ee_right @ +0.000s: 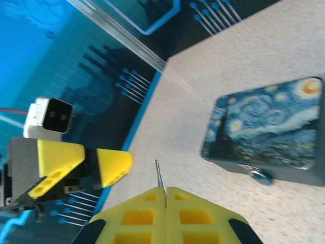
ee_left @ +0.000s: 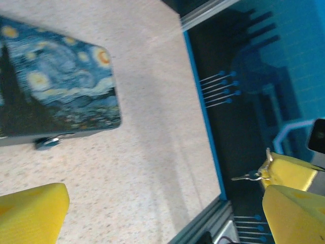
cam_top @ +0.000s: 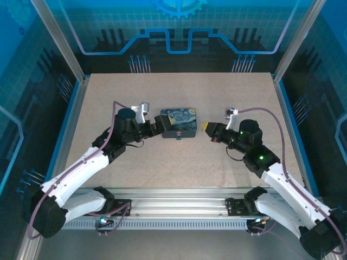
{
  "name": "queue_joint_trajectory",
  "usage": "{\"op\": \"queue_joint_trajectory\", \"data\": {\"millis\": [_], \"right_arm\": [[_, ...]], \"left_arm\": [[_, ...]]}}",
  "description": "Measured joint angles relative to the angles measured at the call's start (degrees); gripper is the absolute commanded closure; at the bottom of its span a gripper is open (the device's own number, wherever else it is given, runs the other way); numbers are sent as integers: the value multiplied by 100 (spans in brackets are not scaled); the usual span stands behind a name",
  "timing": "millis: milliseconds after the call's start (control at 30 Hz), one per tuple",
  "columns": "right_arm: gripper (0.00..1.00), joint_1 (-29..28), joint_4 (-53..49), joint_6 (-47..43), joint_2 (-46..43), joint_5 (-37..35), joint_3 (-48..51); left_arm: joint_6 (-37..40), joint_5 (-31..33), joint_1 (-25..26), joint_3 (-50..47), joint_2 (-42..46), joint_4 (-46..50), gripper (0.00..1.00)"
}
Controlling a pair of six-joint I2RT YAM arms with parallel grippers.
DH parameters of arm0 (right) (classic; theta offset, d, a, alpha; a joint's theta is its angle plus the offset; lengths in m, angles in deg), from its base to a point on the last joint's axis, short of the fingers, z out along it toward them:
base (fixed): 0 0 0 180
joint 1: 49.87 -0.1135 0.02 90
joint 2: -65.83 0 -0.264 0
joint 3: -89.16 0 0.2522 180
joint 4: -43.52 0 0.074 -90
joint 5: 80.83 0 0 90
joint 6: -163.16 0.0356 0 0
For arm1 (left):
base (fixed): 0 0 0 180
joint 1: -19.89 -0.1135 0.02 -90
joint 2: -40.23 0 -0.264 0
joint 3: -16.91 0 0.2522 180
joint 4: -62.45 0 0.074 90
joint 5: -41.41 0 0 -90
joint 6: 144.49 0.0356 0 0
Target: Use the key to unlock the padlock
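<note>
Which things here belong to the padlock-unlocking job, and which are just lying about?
In the job: padlock; key, pinched in the right gripper; left gripper, open.
Lying about: swirl-painted tin, the padlock at its front edge; table.

Swirl-painted tin (cam_top: pixel 179 121) flat on speckled table (cam_top: pixel 162 173), centre; blue panels (cam_top: pixel 179 32) around.

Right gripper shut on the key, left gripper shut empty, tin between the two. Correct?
One thing is off: the left gripper is open, not shut. The left wrist view shows its yellow fingers far apart with nothing between them. The rest holds: the right gripper is shut on the key, and the tin lies between the two.
</note>
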Motion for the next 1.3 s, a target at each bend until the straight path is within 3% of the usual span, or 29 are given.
{"op": "queue_joint_trajectory", "data": {"millis": [333,600,967,1300], "right_arm": [[100,4,-702,-529,24,-407,96],[100,7,-962,-811,116,-603,101],[100,4,-999,-920,133,-638,168],[100,4,-1029,-997,197,-640,168]], "left_arm": [[153,487,-332,179,-1279,127,2],[308,555,-645,1062,-2743,-264,3],[623,212,-820,2577,-4358,-256,8],[754,-420,-820,3058,-4826,-286,10]]}}
